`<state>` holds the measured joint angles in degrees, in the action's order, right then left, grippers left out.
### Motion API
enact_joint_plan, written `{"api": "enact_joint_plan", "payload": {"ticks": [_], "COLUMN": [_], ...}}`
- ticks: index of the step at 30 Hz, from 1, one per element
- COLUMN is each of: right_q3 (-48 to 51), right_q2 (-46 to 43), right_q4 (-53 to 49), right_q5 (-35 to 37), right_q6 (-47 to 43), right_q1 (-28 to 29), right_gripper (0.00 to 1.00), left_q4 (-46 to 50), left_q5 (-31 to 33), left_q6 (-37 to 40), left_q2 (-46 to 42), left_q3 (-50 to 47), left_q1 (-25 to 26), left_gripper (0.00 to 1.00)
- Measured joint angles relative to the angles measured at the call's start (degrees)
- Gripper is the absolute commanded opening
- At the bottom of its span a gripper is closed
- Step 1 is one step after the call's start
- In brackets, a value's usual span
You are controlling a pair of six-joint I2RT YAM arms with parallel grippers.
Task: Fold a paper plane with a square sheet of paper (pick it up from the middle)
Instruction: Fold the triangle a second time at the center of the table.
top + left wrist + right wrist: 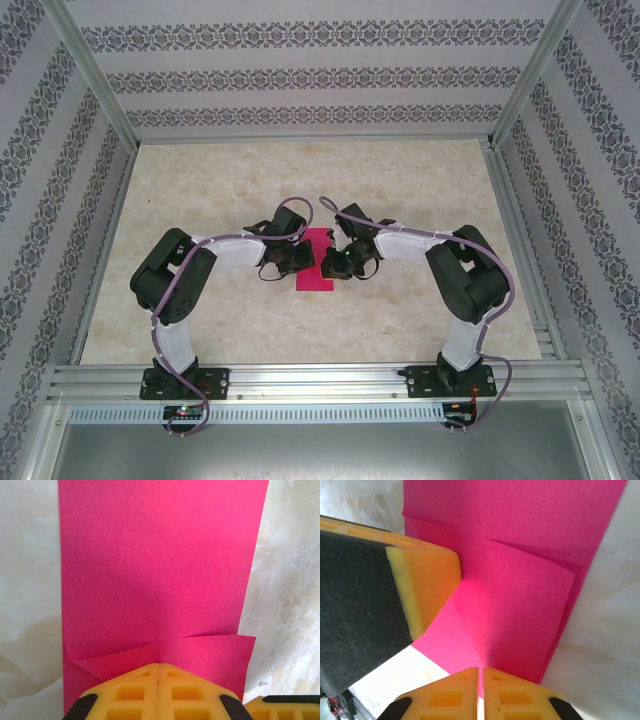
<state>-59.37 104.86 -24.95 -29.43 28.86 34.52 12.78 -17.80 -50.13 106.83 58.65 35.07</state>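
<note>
Top external: square sheet of paper [318, 262], magenta, part-folded, lies on the table [420, 190] directly between left gripper [300, 264] and right gripper [337, 265], one at each side edge. Judged a crease-setting step, early in the fold.

Left wrist: left gripper's jaws are together, tips down on a turned-over flap at the sheet's near edge, likely pinning it so the crease takes. Whether a layer sits between them cannot be told. The rest of the sheet runs flat ahead of the tips.

Right wrist: right gripper is slightly open over the folded part of the sheet, pink showing in the slit. The left gripper's finger [427, 580] rests ahead and to its left.

Markings: no brand, label or writing legible.
</note>
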Motion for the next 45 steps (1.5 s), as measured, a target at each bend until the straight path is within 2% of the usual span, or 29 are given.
{"api": "enact_joint_plan", "payload": {"ticks": [15,25,33,45], "right_q3": [5.92,5.92,5.92,5.92], "right_q2": [-2.14,-2.12,-2.12,-2.12], "right_q4": [1.46,1.4,1.38,1.38], "right_q5": [-0.15,-0.17,-0.15,-0.07], "right_q6": [-1.55,-1.27,-0.61,-0.28], "right_q1": [0.31,0.31,0.31,0.31], "right_gripper": [0.1,0.08,0.08,0.08], "left_q4": [-0.94,-8.92,-9.73,-9.31], "left_q5": [0.07,-7.21,-7.15,-6.75], "left_q6": [-0.74,-1.01,-2.43,-3.37], "left_q2": [-0.61,-2.19,-4.57,-2.84], "left_q3": [-0.85,-5.27,-6.71,-7.3], "left_q1": [0.26,0.81,3.19,4.79], "left_gripper": [0.06,0.08,0.06,0.05]}}
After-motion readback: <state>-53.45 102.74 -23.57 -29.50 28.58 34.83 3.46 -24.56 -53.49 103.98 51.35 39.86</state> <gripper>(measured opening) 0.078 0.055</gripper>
